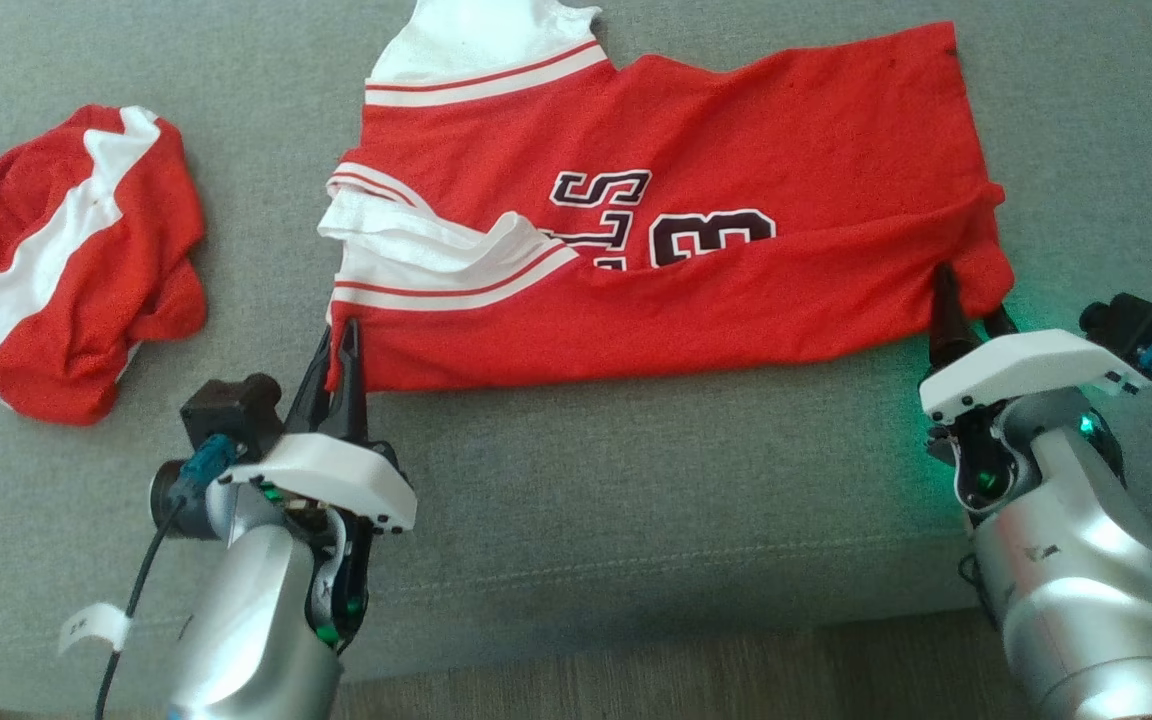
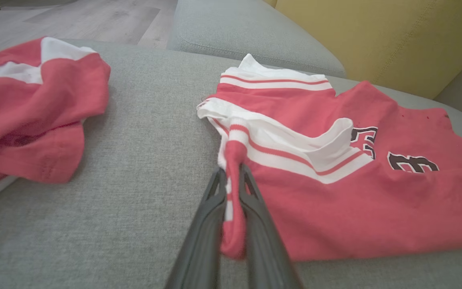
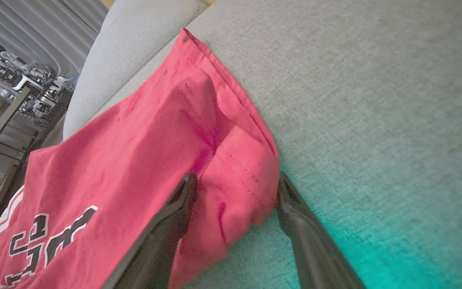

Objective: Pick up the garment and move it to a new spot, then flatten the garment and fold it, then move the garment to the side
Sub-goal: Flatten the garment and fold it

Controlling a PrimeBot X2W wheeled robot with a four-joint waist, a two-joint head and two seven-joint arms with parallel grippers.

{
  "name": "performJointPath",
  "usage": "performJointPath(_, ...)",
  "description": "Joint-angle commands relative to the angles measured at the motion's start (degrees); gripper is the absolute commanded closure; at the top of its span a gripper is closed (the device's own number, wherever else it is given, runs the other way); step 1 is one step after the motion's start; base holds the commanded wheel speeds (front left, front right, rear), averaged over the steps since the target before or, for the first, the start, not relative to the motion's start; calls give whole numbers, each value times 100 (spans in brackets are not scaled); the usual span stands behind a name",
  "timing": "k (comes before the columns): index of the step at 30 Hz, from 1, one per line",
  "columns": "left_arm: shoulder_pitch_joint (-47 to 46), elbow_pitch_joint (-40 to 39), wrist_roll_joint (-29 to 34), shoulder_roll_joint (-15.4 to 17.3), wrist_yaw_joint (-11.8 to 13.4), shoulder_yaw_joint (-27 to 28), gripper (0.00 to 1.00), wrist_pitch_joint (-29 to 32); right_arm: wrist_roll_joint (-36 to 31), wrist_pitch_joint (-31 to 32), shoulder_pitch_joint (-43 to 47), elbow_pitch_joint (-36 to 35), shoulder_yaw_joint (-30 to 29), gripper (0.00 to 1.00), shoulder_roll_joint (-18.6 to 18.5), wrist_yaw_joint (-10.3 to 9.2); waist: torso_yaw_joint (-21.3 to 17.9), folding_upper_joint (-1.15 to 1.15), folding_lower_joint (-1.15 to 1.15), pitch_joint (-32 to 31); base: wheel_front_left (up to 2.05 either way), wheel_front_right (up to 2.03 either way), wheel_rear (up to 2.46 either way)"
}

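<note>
The garment [image 1: 656,300] is a red jersey with white striped trim and dark lettering, spread on the grey sofa cushion with its near edge folded over. My left gripper [image 1: 341,335] is shut on its near-left corner, and in the left wrist view the fabric bunches between the fingers of that gripper [image 2: 233,172]. My right gripper [image 1: 971,305] is at the near-right corner. In the right wrist view that gripper [image 3: 236,179] stands open, its fingers straddling the hem corner of the garment [image 3: 134,160].
A second red and white garment [image 1: 66,270] lies crumpled at the cushion's left end. The cushion's front edge [image 1: 636,600] runs below both arms, with floor beyond. A yellow backrest [image 2: 375,40] rises behind. A shelf with equipment [image 3: 10,80] stands far off.
</note>
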Motion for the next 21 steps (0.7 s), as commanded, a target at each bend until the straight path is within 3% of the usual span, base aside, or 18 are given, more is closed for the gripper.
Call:
performJointPath(1,-201,-180,55,86,38,177,100,-33,-45,-78,-146,-37,172,68,44,-1,8,0,0,-6,0,0,0)
performJointPath(2,-202,-171,59,86,39,186,100,-33,-97,-106,-158,0,200,100,17,-1,9,0,0,-13,0,0,0)
performJointPath(9,-92,-7,97,86,18,261,100,-33,-434,-240,-104,197,307,100,-186,-1,-51,0,0,-158,0,0,0)
performJointPath(21,345,533,91,86,-151,227,100,-33,-429,-52,491,122,283,100,-390,-1,-171,0,0,-621,0,0,0)
